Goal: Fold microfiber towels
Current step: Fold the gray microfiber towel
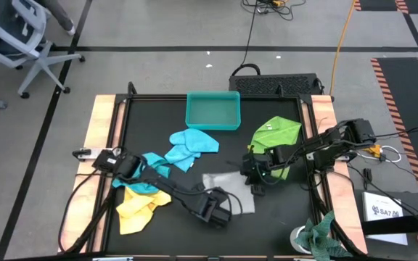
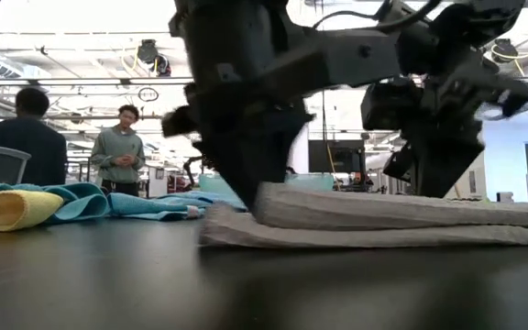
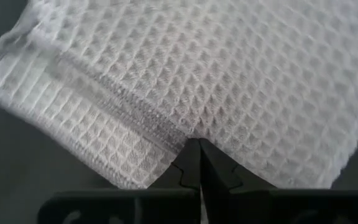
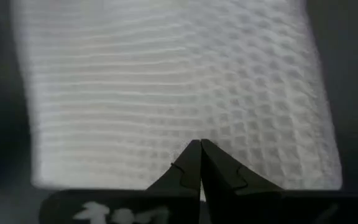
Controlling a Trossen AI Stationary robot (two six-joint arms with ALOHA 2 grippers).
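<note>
A pale grey towel lies folded in two layers on the black table's middle. My left gripper is shut and points steeply down at the towel's near left end. My right gripper is shut too and slants down over the towel's far right part. Each wrist view shows shut fingertips against the waffle cloth. The other towels lie loose: blue, turquoise, yellow, lime green. My left gripper has its shut fingertips down on the towel's top layer, right beside a stitched hem. It comes from above, pointing steeply down. The towel lies flat on the table; I cannot tell whether any cloth is caught between the tips. My right gripper has its shut fingertips at the towel's upper surface, slanting down from the table's right. I cannot tell whether they touch it.
A teal tray stands at the table's far middle. A mottled green-and-white rag sits at the near right corner. Wooden rails border the table's left and right. Two people are in the room beyond.
</note>
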